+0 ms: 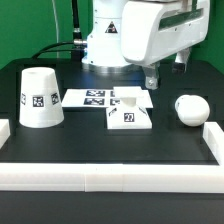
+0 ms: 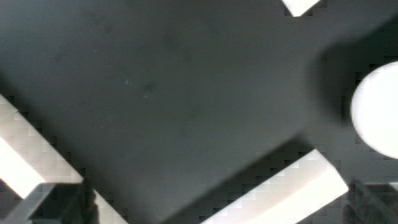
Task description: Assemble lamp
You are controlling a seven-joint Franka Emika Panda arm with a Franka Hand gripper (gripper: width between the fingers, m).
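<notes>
The white tapered shade [image 1: 40, 98] stands mouth-down at the exterior view's left. The base [image 1: 130, 117], with sloping sides and a short neck under a flat square plate on top, lies in the middle. The round bulb [image 1: 189, 108] rests on the table at the exterior view's right; its edge also shows in the wrist view [image 2: 377, 105]. My gripper [image 1: 152, 78] hangs above the table at its front right, touching nothing. In the wrist view the gripper [image 2: 214, 212] is open, its dark fingertips [image 2: 45, 205] far apart with only table and rail between them.
The marker board [image 1: 88, 97] lies behind the base. White border rails run along the front [image 1: 110, 176], the left [image 1: 4, 128] and the right [image 1: 213, 136]. A rail crosses the wrist view [image 2: 267, 190]. The robot's body [image 1: 110, 40] stands at the back.
</notes>
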